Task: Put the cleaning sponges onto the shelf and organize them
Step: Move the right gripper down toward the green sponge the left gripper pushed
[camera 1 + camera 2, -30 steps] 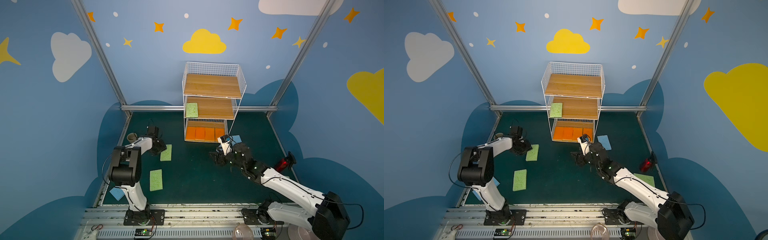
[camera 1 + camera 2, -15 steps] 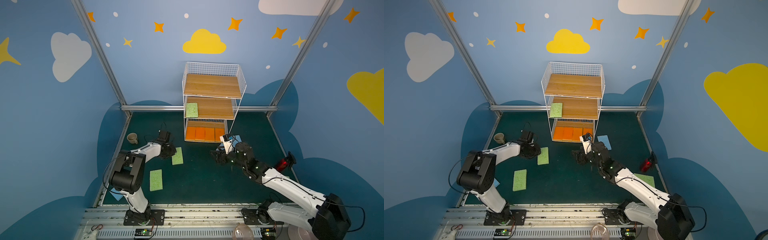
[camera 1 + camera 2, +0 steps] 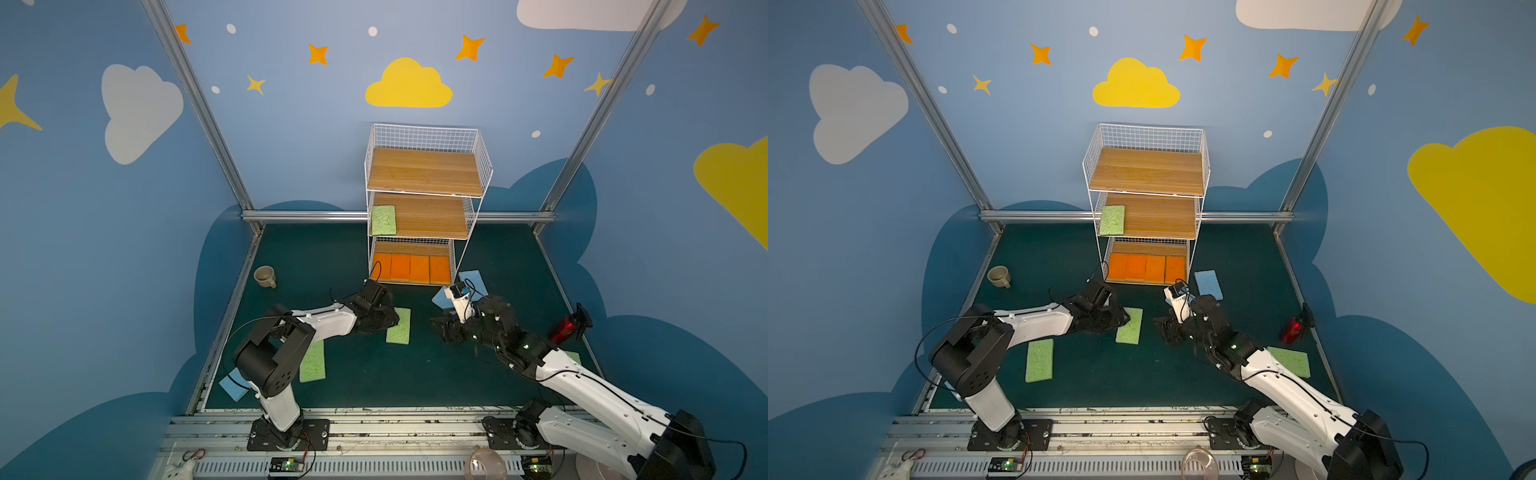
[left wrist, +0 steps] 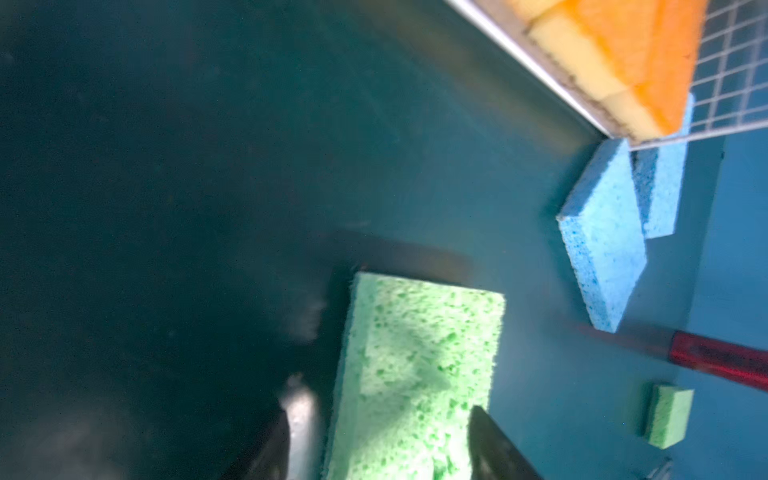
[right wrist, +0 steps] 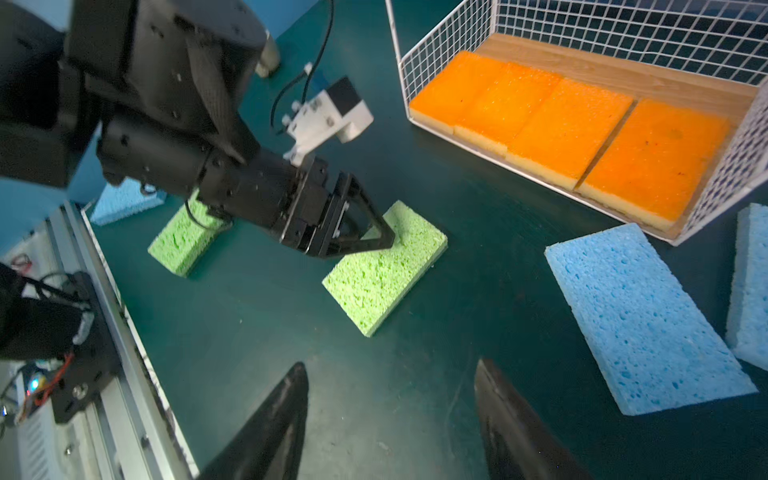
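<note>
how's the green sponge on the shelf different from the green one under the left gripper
The shelf sponge lies on the middle board of the shelf, at its left end; the mat sponge lies on the dark mat in front. No gripper is near the shelf sponge; the left gripper has its open jaws straddling one end of the mat sponge. Both are light green, porous rectangles lying flat.

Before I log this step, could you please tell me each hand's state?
Left hand: open over the green sponge, not gripping it.
Right hand: open, empty.
</note>
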Controlling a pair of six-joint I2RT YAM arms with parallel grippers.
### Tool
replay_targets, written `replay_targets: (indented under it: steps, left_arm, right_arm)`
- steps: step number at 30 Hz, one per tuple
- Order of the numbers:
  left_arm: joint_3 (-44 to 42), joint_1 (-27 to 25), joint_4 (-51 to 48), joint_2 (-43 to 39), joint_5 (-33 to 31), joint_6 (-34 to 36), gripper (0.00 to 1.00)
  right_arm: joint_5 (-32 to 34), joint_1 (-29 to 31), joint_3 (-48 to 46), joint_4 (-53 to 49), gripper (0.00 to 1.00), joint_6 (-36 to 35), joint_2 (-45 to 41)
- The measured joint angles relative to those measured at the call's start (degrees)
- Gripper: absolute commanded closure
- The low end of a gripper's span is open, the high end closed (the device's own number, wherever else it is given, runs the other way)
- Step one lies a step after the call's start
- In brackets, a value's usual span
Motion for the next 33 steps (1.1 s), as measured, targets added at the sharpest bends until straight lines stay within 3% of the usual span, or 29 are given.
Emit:
replay_targets:
  steps: [6,14,20,33]
  left_arm:
    - [-3.3,0.4,-2.9,-11.1,-3.0,2.0,0.03]
    - [-14.1,2.3,-4.3,-26.6,-7.0,4.4,0.00]
    - [-23.6,3.4,-5.0,-31.9,-9.1,6.5,0.00]
    - [-29.1,11.5,-3.8,-38.6,-9.3,9.6,0.00]
  right_arm:
    - [0.0,6.4,5.9,-6.4,0.46,-7.8,8.6]
    - [-1.7,9.0,17.2,-12.9,0.49,-15.8,22.6]
    - [-4.3,10.0,25.9,-17.7,0.66,-20.9,32.7]
    - [6.9,15.3,41.6,-29.9,0.60,-23.3,54.9]
